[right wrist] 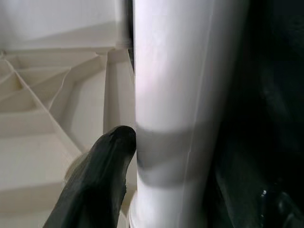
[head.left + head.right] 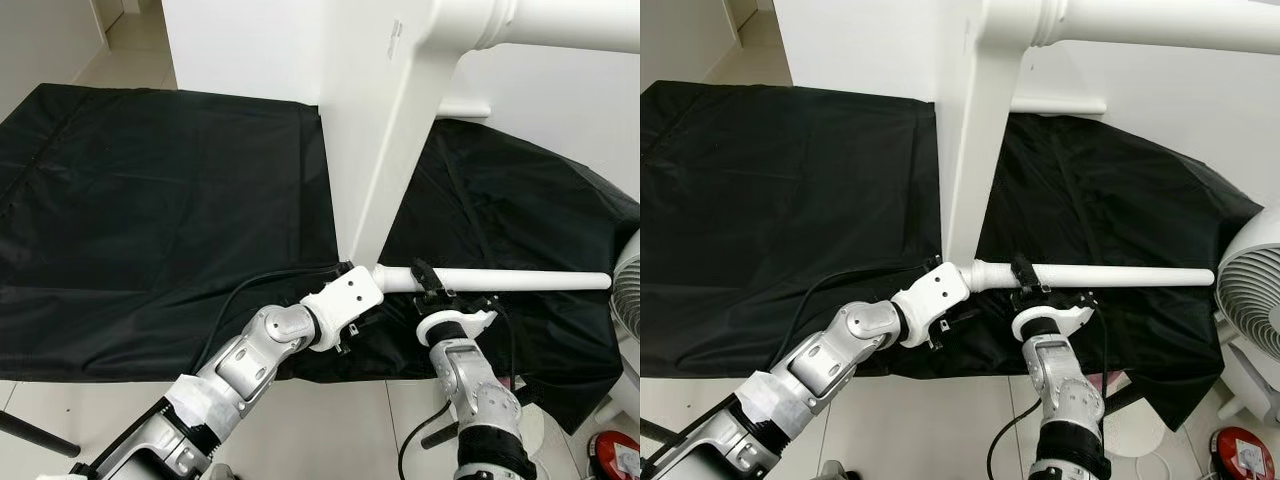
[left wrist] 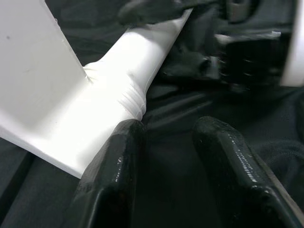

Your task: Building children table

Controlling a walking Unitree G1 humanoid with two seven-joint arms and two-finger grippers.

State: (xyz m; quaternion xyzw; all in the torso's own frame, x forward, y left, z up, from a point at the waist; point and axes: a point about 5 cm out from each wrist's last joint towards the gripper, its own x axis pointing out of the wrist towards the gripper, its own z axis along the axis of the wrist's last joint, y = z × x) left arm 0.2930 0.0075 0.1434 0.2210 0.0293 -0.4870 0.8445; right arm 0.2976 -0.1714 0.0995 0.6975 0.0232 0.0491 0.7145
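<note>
A white children's table lies on its side on a black cloth [image 2: 150,200], its top [image 2: 370,130] standing on edge. One white leg [image 2: 570,25] juts out high at the right. A second white leg [image 2: 530,281] runs level just above the cloth. My right gripper [image 2: 428,278] is shut on this lower leg near its base, one black finger [image 1: 102,175] pressed to the round shaft. My left gripper [image 3: 168,130] is open at the joint where that leg meets the top, one finger [image 3: 114,161] touching the leg's threaded base [image 3: 128,95].
A white fan [image 2: 1250,300] stands close at the right, with a red object [image 2: 1240,455] on the floor below it. The cloth's near edge gives way to pale floor tiles [image 2: 330,420]. A black bar [image 2: 30,432] lies at the lower left.
</note>
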